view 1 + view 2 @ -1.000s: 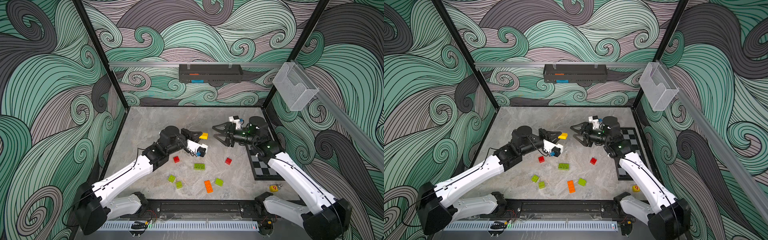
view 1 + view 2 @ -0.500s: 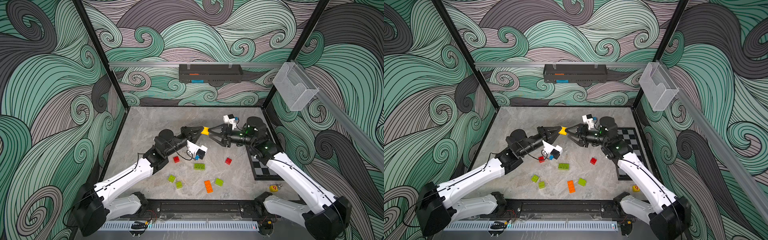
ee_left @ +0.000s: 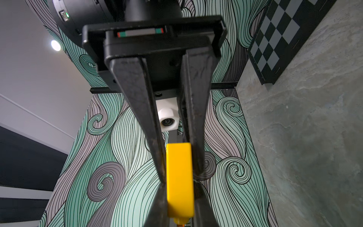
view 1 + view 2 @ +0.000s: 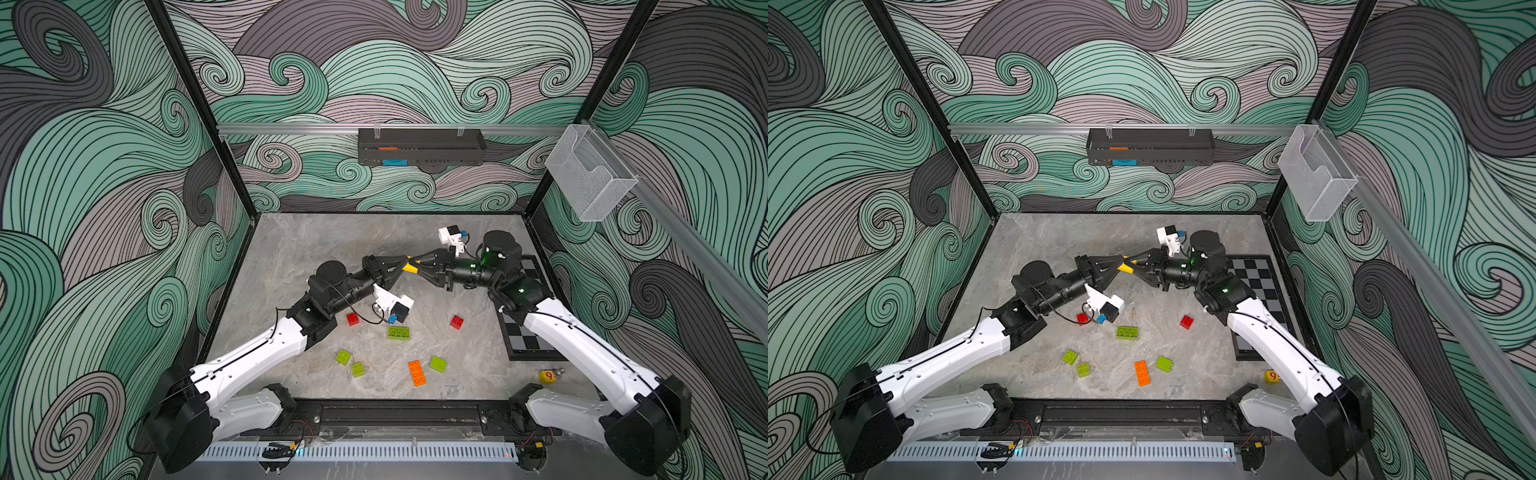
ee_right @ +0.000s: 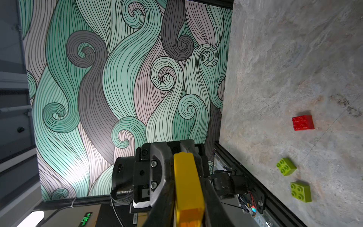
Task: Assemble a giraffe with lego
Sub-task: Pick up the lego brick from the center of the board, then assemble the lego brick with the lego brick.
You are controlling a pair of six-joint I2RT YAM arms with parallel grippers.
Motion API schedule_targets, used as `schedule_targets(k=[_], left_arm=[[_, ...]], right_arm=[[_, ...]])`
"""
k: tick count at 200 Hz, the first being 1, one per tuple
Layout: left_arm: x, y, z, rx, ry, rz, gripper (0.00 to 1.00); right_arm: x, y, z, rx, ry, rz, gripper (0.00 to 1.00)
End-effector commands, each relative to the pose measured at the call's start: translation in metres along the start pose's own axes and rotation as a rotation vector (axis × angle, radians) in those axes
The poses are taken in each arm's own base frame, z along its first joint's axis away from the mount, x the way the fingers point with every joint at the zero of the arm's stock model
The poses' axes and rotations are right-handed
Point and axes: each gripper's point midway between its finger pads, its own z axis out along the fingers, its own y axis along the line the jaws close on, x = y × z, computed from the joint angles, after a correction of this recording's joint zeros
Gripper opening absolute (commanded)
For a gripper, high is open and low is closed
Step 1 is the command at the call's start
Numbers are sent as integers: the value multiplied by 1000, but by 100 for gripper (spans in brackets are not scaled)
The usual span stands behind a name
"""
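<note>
A yellow lego brick (image 4: 410, 267) (image 4: 1126, 267) hangs above the table's middle, pinched from both ends. My left gripper (image 4: 404, 263) (image 3: 179, 184) is shut on it from the left. My right gripper (image 4: 417, 266) (image 5: 188, 198) is shut on the same brick (image 5: 187, 176) from the right. Loose lego lies on the table nearer the front: two red squares (image 4: 353, 318) (image 4: 456, 322), a long lime brick (image 4: 398, 333), three lime squares (image 4: 343, 356) (image 4: 358, 369) (image 4: 438, 364) and a long orange brick (image 4: 417, 372). No giraffe figure is in view.
A black-and-grey checkerboard (image 4: 528, 340) lies under the right arm at the table's right edge. A small yellow cube with a red 9 (image 4: 547, 376) sits at the front right. A black wall tray (image 4: 419, 145) and a clear holder (image 4: 590, 174) hang above.
The left gripper held the yellow brick in about the same place. The right gripper, open a second ago, came in from the right and shut on the brick's other end.
</note>
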Motion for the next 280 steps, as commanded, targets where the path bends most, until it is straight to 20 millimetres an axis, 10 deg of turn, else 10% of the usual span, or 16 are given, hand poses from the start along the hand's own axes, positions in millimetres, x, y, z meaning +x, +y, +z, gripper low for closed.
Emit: schedule_targets(k=[1,15,50,133,210,280], left_arm=[[-6,7,-3,-26,-28,17,0],[-5,5,-3,-17,-21,14,5],[9,-2,-9,26,60,-5,98],[85,-34,-90,144,471,-422,99],[105,-48,-183,23,824,-1349,99],[122,-58,-220,-260,896,-1593,99]], right_arm=[[-5,12,0,-18,-26,-50,11],[-4,8,0,-8,-20,-43,0],[3,-12,-9,93,-8,-44,0],[39,-121,-41,645,71,-124,0],[68,-194,8,1014,212,-179,0],[73,-212,45,1210,224,-272,0]])
